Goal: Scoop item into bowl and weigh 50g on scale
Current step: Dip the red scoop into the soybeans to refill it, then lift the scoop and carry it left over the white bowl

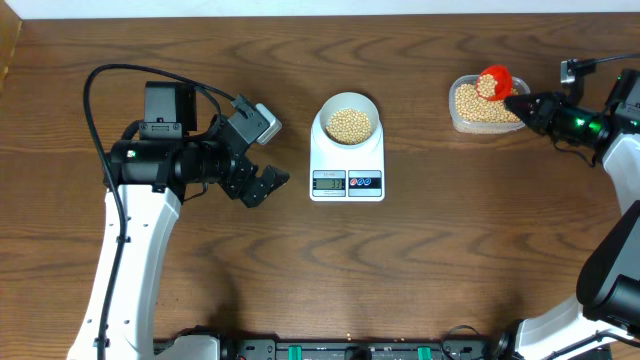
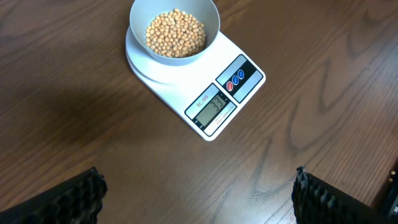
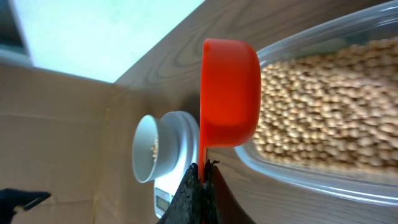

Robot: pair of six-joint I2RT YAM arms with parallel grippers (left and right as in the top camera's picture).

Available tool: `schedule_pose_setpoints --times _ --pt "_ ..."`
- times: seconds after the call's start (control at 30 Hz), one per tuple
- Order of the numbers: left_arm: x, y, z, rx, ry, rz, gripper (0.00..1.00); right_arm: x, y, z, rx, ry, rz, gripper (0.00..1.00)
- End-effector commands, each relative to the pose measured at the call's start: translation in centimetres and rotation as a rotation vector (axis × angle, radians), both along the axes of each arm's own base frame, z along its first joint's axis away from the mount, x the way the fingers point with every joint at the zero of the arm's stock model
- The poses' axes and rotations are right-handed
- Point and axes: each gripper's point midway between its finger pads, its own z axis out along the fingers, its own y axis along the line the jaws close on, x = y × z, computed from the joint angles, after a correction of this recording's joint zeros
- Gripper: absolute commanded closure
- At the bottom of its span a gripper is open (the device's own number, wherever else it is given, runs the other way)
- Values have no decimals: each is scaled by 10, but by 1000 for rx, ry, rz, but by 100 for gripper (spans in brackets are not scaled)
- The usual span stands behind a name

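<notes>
The pale bowl (image 1: pixel 349 104) stands on the white scale (image 1: pixel 320 160) at mid-table, partly filled with tan beans (image 1: pixel 349 125). In the left wrist view the bowl (image 2: pixel 177 60), its beans (image 2: pixel 175 32) and the scale (image 2: pixel 180 93) lie ahead of my left gripper (image 2: pixel 198 176). That gripper (image 1: pixel 265 185) is open and empty, left of the scale. My right gripper (image 1: pixel 522 105) is shut on the handle of a red scoop (image 1: pixel 493 80), held over the clear tub (image 1: pixel 458 118) of beans. In the right wrist view the scoop (image 3: pixel 229 93) hangs at the tub's near edge, above the right gripper (image 3: pixel 204 171).
The tub (image 3: pixel 292 168) holds many beans (image 3: pixel 323 106) at the table's far right. Bowl (image 3: pixel 144 149) and scale (image 3: pixel 163 200) show beyond the scoop in the right wrist view. The right arm's body (image 1: pixel 620 130) stands at the right edge.
</notes>
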Motion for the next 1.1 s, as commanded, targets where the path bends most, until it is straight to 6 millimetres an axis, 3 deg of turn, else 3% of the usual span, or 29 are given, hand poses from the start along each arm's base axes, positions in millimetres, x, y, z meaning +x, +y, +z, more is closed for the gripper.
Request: schedule_pose_setpoints --times 0.0,0.3,0.8,1.07 --pt "4 2 12 2 -33 10 2 -5 18 6 82 -8 69 99" --pt "4 2 12 2 -33 10 2 -6 46 10 119 5 131 99" --pt "4 2 12 2 -33 10 2 -5 132 23 76 -124 341 99" --pt "4 2 12 2 -33 10 2 -8 163 17 -6 -179 406 99"
